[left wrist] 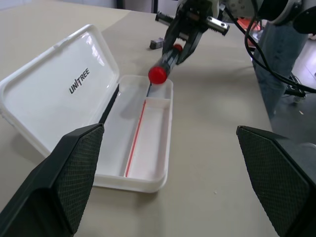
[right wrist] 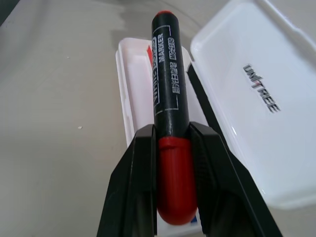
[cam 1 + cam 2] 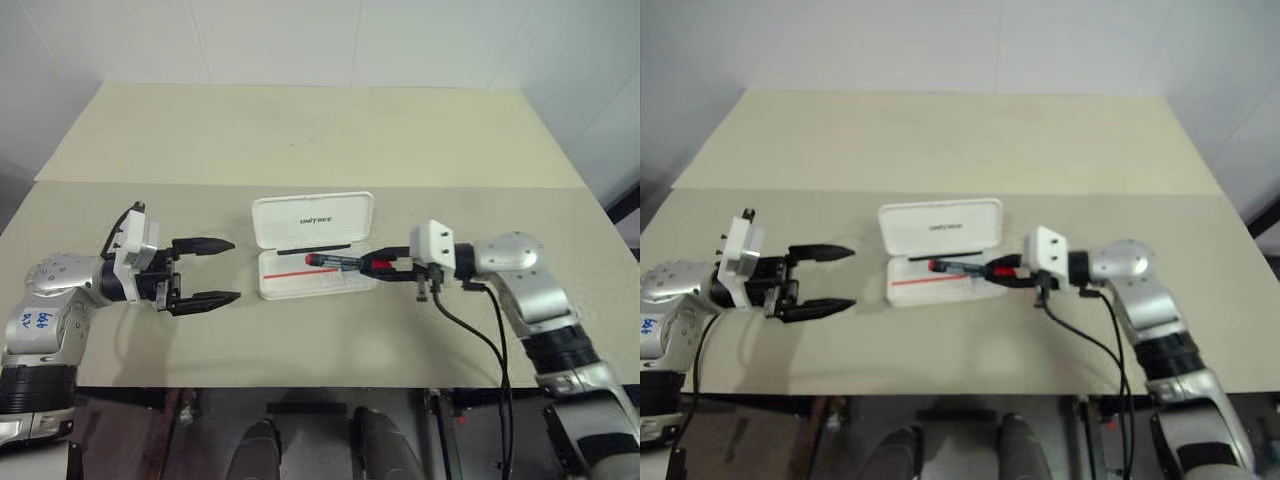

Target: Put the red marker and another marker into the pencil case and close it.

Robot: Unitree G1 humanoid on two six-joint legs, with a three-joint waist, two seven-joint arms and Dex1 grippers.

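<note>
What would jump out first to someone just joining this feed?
The red marker, clamped by its red cap in the right gripper and held lengthwise over the tray of the open pencil case at mid-table. Next, the left gripper, jaws wide apart and holding nothing, to the case's left. The white lid, lettered UNITREE, lies folded back.

Beige table (image 3: 300, 130) filled frame centre, seam crossing mid-height. White tiled wall (image 3: 300, 40) ran along top. Dark floor (image 3: 320, 430) showed at bottom edge.
</note>
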